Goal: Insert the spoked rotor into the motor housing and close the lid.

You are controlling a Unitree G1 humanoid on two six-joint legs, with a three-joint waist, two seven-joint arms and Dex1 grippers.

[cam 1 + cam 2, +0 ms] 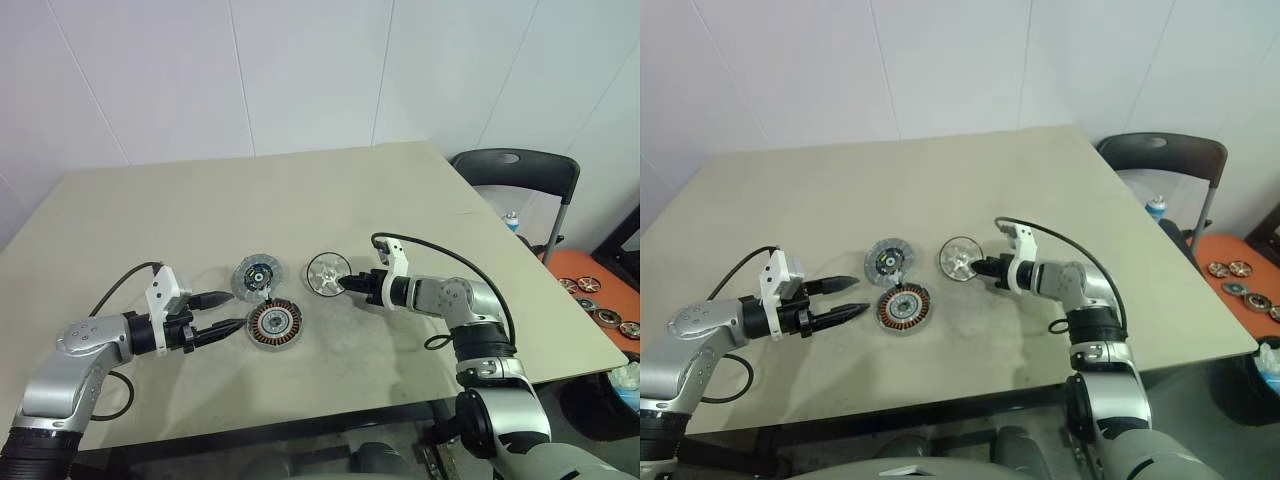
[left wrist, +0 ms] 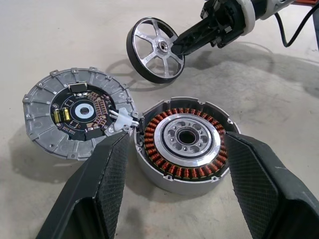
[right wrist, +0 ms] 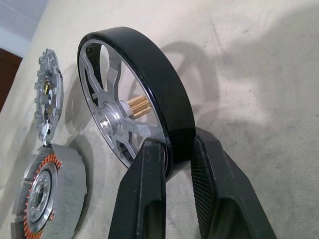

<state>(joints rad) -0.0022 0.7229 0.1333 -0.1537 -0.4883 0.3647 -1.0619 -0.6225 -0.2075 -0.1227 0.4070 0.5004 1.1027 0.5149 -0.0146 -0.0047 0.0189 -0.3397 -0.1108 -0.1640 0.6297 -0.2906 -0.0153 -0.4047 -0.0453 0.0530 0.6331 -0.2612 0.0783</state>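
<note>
The spoked rotor is clamped at its rim by the right gripper, centre frame, not yet inserted. The motor housing is in front of the left gripper, held apart; the lid lies unplaced on the counter.

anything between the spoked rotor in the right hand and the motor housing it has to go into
Nothing visible blocks it. The right hand pinches the rim of the black, silver-spoked rotor, with bare table between it and the copper-wound round motor housing. The open left hand stops short of the housing; its top is uncovered.

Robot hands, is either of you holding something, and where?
The right gripper pinches the spoked rotor by its black rim. The left gripper holds nothing.
</note>
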